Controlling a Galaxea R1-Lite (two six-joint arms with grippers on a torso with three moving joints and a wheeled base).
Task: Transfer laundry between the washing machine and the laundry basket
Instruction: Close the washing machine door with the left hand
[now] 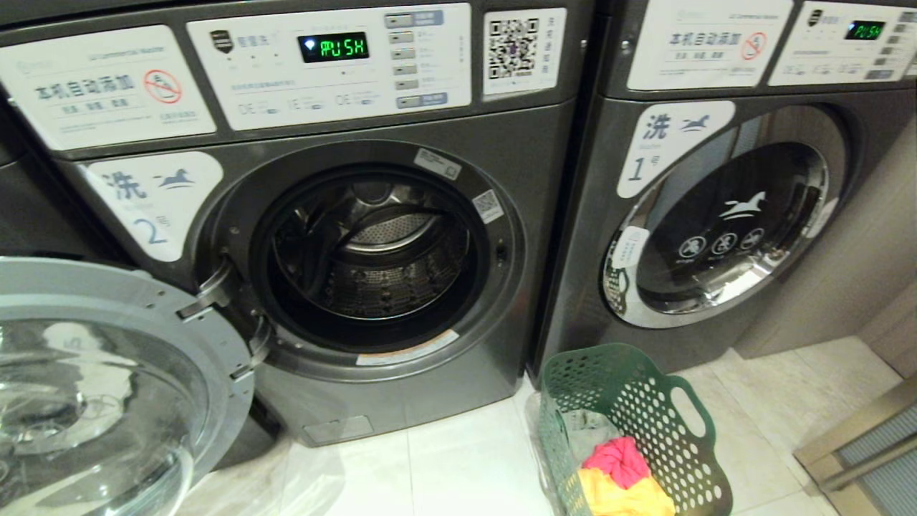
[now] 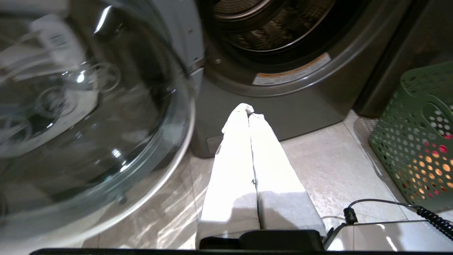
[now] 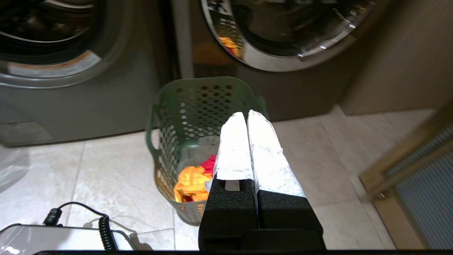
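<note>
The washing machine [image 1: 537, 165], dark grey and labelled 2, has its round glass door [image 1: 100, 387] swung open to the left, and its steel drum [image 1: 372, 251] shows no clothes. The green laundry basket [image 1: 630, 401] stands on the floor between machines 2 and 1. It holds a pink-red garment [image 1: 620, 459], a yellow-orange one [image 1: 623, 496] and some grey cloth [image 1: 584, 433]. My left gripper [image 2: 249, 109] is shut and empty, low before the machine's base. My right gripper [image 3: 246, 115] is shut and empty above the basket [image 3: 191, 106]. Neither arm shows in the head view.
Machine 1 [image 1: 716, 215] stands to the right with its door closed. A beige wall [image 1: 881, 244] and a metal threshold [image 1: 852, 444] lie at the far right. Pale floor tiles [image 1: 466, 466] spread before the machines. A coiled black cable [image 3: 106, 233] lies on the robot's base.
</note>
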